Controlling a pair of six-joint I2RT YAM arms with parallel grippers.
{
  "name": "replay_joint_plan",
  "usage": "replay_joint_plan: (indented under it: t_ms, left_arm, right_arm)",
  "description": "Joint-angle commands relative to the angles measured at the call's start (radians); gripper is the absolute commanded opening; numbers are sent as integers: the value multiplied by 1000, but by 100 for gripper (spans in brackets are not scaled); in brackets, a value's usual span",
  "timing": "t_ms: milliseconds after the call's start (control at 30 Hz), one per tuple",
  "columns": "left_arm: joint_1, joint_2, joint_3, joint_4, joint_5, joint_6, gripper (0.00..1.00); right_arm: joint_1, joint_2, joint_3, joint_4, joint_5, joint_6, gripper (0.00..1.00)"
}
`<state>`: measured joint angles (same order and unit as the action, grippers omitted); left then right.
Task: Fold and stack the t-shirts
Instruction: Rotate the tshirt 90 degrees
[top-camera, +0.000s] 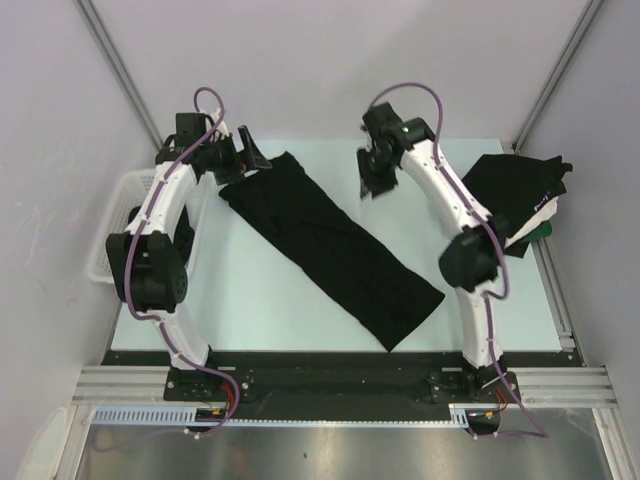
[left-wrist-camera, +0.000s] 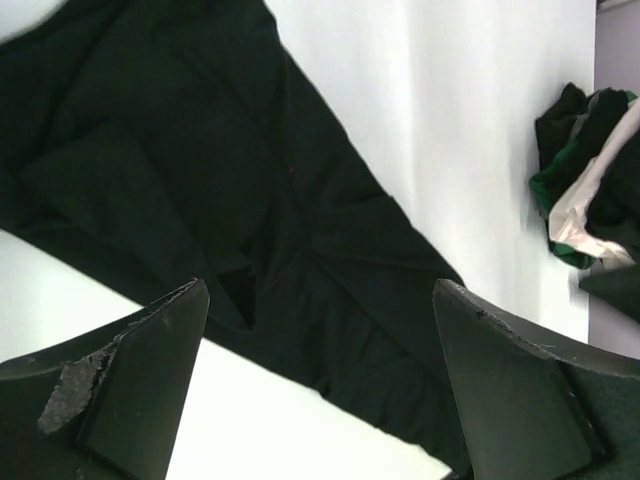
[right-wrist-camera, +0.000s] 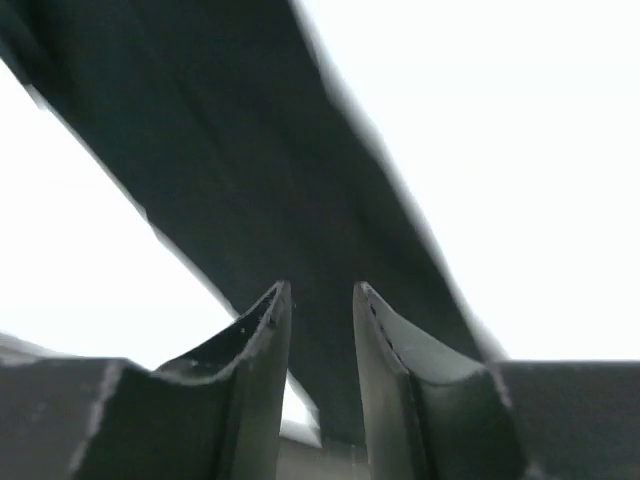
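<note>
The left end effector (top-camera: 248, 152) gapes wide and empty by the upper-left end of a black t-shirt (top-camera: 330, 250) lying diagonally across the desk (top-camera: 250, 290). The right end effector (right-wrist-camera: 320, 290), upper centre, is slightly parted, gripping nothing.

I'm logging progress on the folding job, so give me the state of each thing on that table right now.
Black t-shirt: folded into a long strip, lying flat and diagonal on the table.
Pile of shirts: unevenly stacked at the right edge, black on top.
White basket: upright at the left edge, contents unclear.
Left claw: wide open, holding nothing.
Right claw: slightly open, holding nothing.
</note>
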<state>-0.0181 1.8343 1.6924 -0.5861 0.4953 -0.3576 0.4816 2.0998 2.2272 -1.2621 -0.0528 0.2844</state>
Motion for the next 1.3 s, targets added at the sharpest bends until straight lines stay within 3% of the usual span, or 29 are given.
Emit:
replay_joint_plan:
  t_ms: [0,133,167,233,367,533,767,1267]
  left_arm:
    - [-25,-107,-62,23,28,8,100]
    - [-49,-220,-118,23,8,19,99]
    - [-54,-242,-134,9,-9,16,100]
    - [-54,-303,-183,0,-47,0,99]
    - [-74,-426,-350,35,-133,-75,99]
    - [-101,-523,-410,-7,-207,-118,100]
    - [-117,-560,-357,-84,-264,-104,99]
    - [-126,-520,-223,-201,-296,-52,99]
  right_arm:
    - [-29,264,385,150,-33,-97,40]
    - [-70,278,234,578,-154,-105,50]
    - [-84,264,148,643,-166,-91,57]
    - [-100,282,118,754,-222,-68,58]
    - [-130,390,210,783,-344,-1,59]
    - [-141,473,200,883,-433,78,57]
    - [-136,537,164,943,-539,159,56]
    - [-115,571,43,1056,-588,214,56]
